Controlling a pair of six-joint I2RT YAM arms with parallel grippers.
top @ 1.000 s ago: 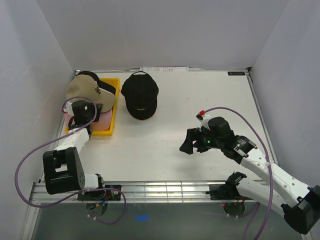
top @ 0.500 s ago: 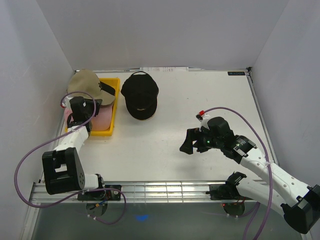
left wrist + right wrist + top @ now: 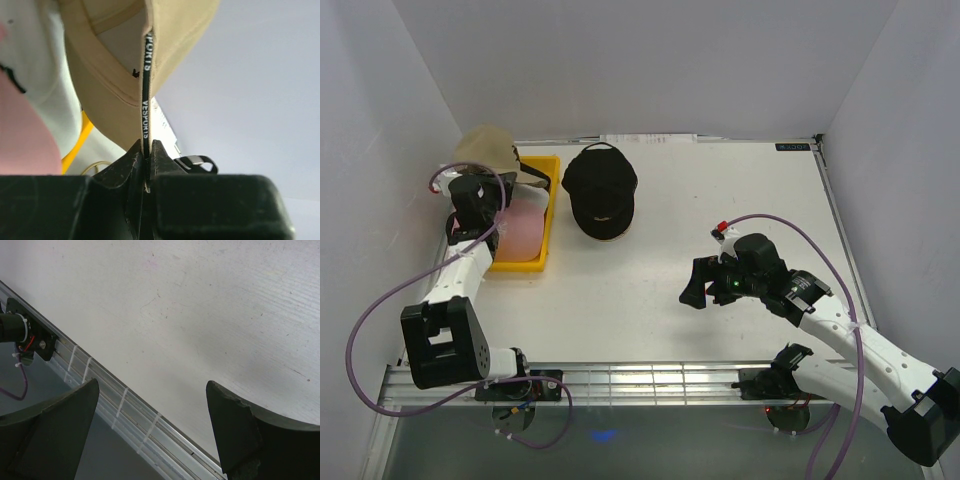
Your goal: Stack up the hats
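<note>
My left gripper (image 3: 490,180) is shut on the rim of the tan hat (image 3: 485,150) and holds it lifted at the back left, above the far end of the yellow tray (image 3: 546,205). In the left wrist view the hat's (image 3: 170,45) black-banded edge is pinched between my jaws (image 3: 146,156). A pink hat (image 3: 520,228) lies in the tray; pink (image 3: 20,140) and white (image 3: 42,80) fabric show below. A black hat (image 3: 601,190) lies on the table beside the tray. My right gripper (image 3: 698,286) is open and empty over the table (image 3: 210,305).
The left wall stands close behind the lifted tan hat. A black strap with a buckle (image 3: 198,161) shows past my left fingers. The metal rail (image 3: 650,380) runs along the table's front edge, below my right fingers (image 3: 235,430).
My left gripper has risen and moved back and left with the tan hat, lifting it off the tray and uncovering the pink hat. The right arm has not moved.
</note>
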